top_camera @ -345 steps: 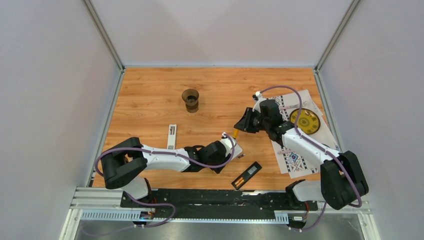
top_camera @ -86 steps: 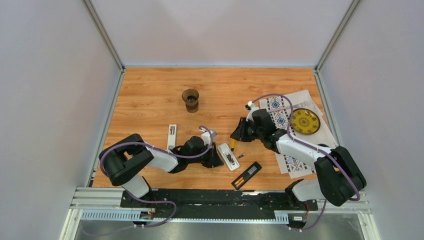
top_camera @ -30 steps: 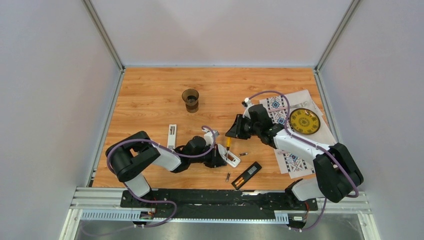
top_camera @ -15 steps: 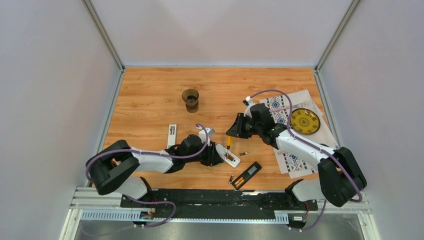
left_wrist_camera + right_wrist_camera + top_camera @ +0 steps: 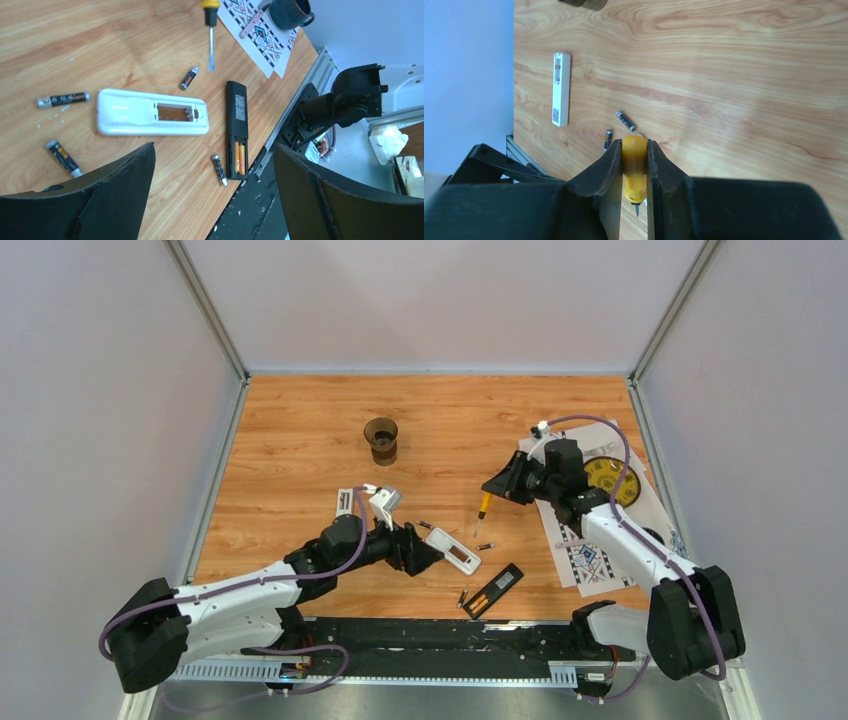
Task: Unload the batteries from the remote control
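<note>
1. The left arm [image 5: 240,595] lies low and stretched out. It runs from its base at the near left edge diagonally toward the table's middle.
2. The left gripper [image 5: 418,550] points rightward, away from its base. Its jaws are spread wide, and in the wrist view nothing sits between the two dark fingers [image 5: 115,185].
3. The right arm [image 5: 625,540] rises from its base at the near right, bends at the elbow, and reaches away and to the left.
4. The right gripper [image 5: 497,485] faces left. Its fingers [image 5: 606,165] are pinched on the yellow handle of a screwdriver [image 5: 483,508].
</note>
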Controlling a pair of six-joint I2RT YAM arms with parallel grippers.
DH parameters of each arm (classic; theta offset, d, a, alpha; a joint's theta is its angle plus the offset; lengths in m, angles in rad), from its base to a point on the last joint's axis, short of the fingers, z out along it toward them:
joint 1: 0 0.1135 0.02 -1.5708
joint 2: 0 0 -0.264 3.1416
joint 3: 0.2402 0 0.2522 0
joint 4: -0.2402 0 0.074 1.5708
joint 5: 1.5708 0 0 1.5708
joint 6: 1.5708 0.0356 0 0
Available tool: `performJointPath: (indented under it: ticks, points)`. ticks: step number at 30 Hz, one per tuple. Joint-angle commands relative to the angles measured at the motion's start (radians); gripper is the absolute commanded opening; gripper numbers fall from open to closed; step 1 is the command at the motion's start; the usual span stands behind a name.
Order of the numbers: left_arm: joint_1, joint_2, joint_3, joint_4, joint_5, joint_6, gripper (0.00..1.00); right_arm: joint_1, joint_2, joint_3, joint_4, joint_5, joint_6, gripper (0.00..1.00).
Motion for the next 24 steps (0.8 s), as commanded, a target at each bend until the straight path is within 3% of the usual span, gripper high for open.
performJointPath:
  ticks: [1,7,15,20,24]
  points:
    - [0.001,-0.089,-0.059,0.029,-0.052,-0.035,0.97,-0.092,-0.059,-0.035,0.015,-0.088,0.005,0.0]
    - [0.01,-0.223,-0.097,-0.052,-0.135,-0.042,1.0,-0.156,-0.087,-0.051,-0.008,-0.114,-0.011,0.0]
    - [0.019,-0.393,-0.076,-0.299,-0.266,-0.015,1.0,-0.161,-0.116,-0.054,-0.037,-0.104,-0.031,0.0]
    - [0.019,-0.421,-0.059,-0.365,-0.254,0.039,1.0,-0.161,-0.133,-0.052,-0.052,-0.094,-0.044,0.0]
    - [0.019,-0.355,0.01,-0.444,-0.218,0.074,1.0,-0.162,-0.134,-0.052,-0.054,-0.093,-0.045,0.0]
